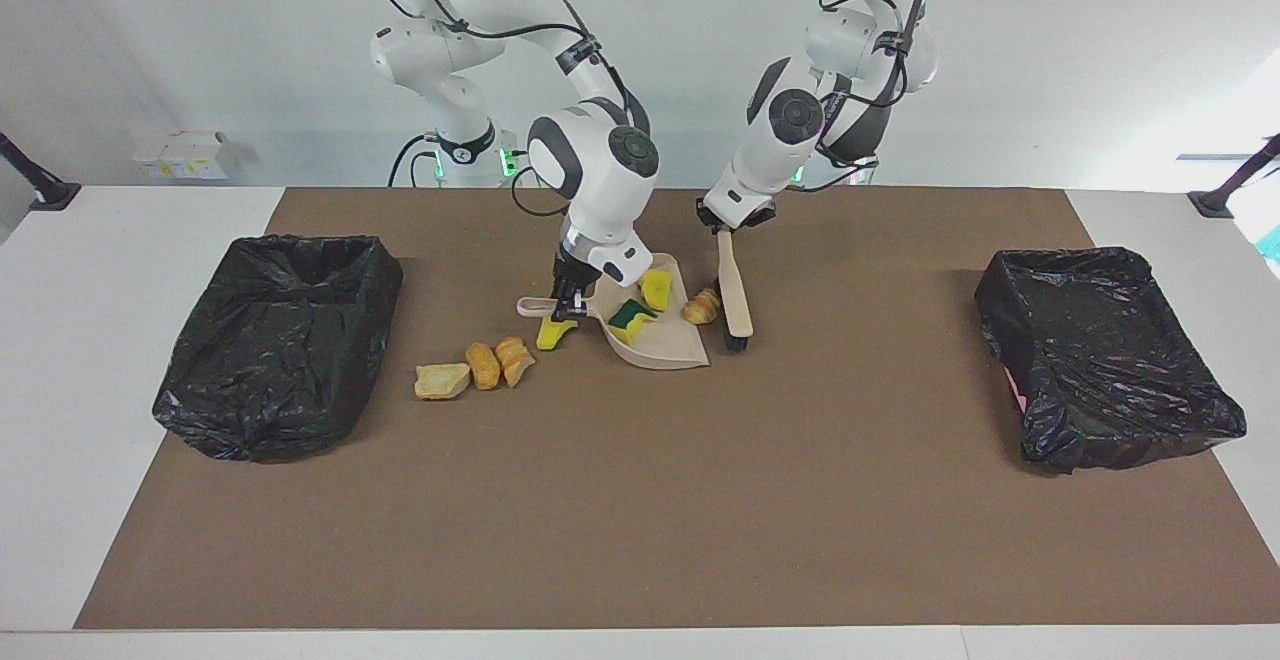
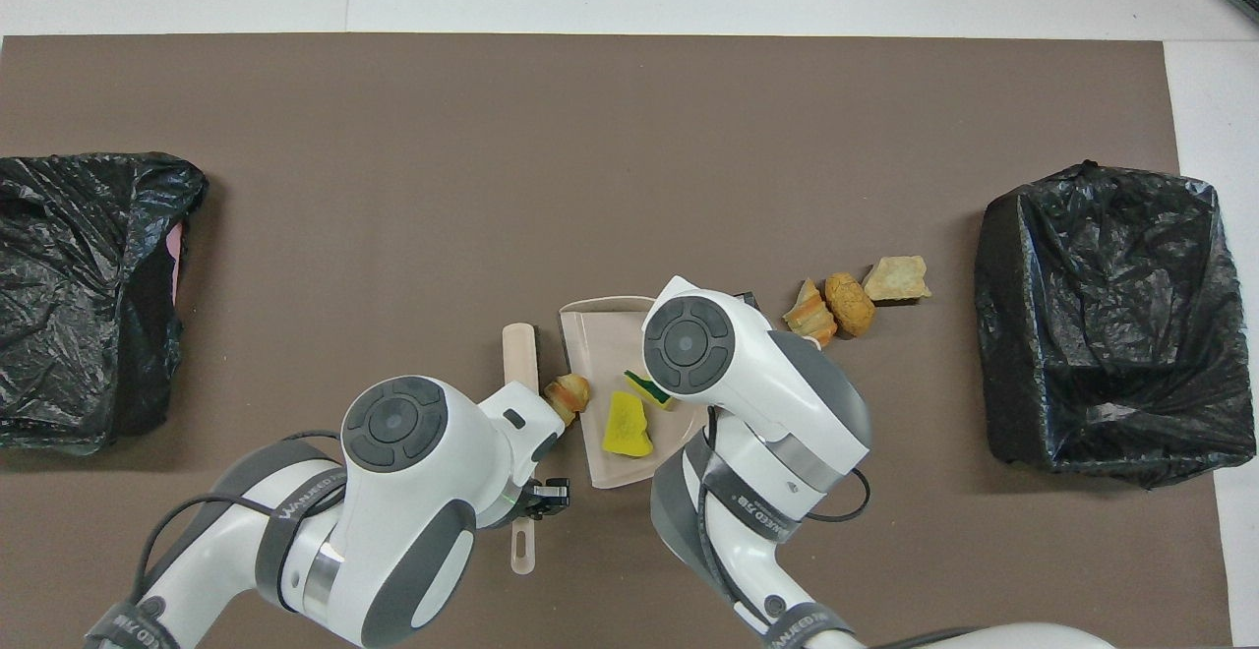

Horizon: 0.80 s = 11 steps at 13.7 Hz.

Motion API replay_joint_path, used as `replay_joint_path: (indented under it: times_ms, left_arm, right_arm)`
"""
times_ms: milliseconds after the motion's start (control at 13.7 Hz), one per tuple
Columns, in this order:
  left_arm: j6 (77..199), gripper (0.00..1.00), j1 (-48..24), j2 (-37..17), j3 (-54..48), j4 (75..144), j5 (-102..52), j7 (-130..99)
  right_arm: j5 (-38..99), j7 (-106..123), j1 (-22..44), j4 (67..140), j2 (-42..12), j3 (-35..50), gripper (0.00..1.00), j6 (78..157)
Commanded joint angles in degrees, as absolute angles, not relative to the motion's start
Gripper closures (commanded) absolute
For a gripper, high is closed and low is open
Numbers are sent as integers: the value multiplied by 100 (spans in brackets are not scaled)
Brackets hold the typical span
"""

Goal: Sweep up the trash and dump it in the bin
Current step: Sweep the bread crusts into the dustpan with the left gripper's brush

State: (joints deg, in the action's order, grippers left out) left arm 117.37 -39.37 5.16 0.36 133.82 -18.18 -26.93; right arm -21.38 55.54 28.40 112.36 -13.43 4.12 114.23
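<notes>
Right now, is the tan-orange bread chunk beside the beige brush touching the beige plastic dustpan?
Touching. In the overhead view the bread chunk presses against the dustpan side edge, no gap; the facing view agrees.

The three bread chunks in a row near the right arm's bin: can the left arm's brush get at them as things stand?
Probably not directly. The left gripper holds the brush beside the dustpan, and the dustpan and right gripper stand between it and the three chunks.
</notes>
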Motion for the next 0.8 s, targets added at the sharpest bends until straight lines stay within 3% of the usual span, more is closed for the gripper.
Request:
replay_joint_path:
  times_ms: [0,437,728]
  left_arm:
    - [11943,100,-4104,580,53,13368,-2056,-2777]
    - [12437,100,-4105,343,26,12956,-2101,-3234]
    - [11569,100,-3982,623,97,12902,-2013,-3550]
  right_arm:
    - [-2153,5353,2839,11162,-1476,457,100,11566]
    - [-2101,5283,2787,11084,-1468,457,100,11540]
    - [-1715,5571,2523,10820,-1319,457,100,11329]
